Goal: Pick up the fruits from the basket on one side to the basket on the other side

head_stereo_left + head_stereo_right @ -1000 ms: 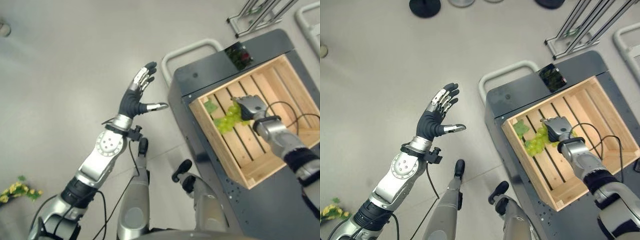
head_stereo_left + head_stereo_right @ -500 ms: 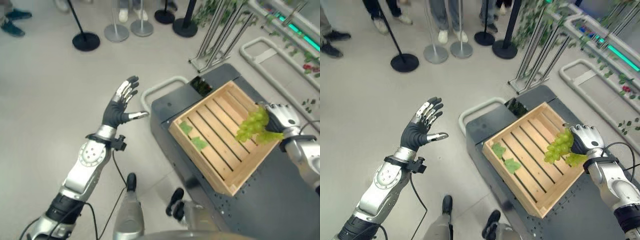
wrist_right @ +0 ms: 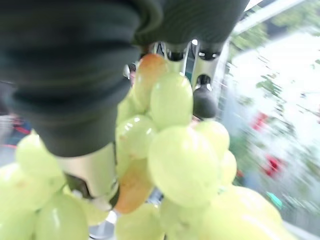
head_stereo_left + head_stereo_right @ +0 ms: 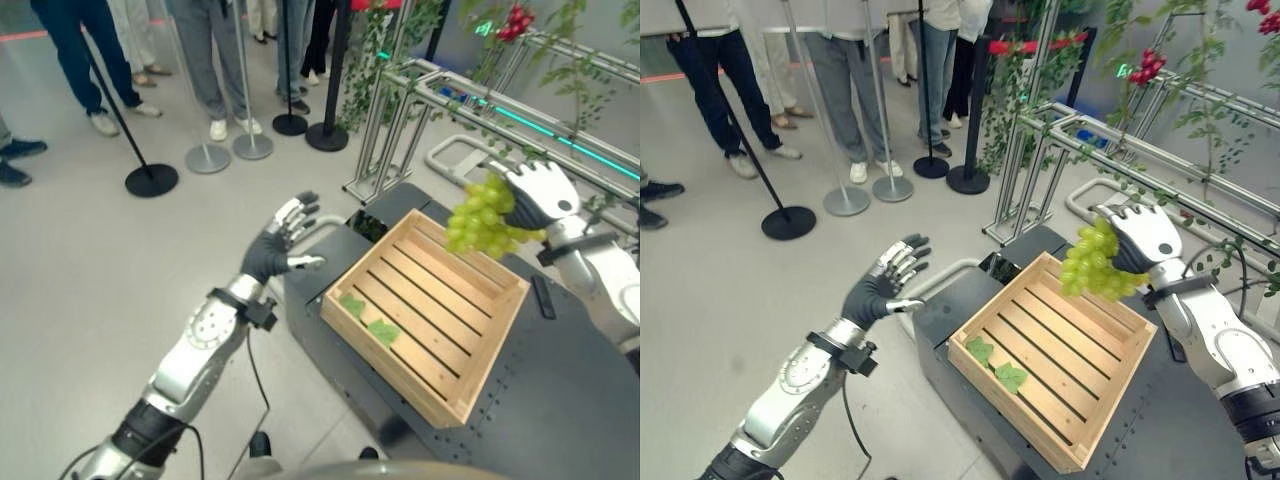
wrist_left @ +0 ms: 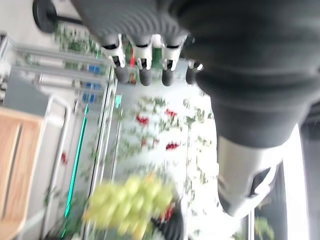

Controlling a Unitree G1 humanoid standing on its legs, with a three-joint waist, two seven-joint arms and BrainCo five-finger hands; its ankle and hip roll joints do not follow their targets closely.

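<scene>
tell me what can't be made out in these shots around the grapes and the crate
- Right hand: its grip behind the grape bunch is hidden in the eye views; the right wrist view shows its fingers curled round the blurred grapes.
- Wooden crate: holds two green leaves; whether real or fake is too small to tell.
- Destination basket: which one it is cannot be told.
- Left hand: open over the floor.
</scene>
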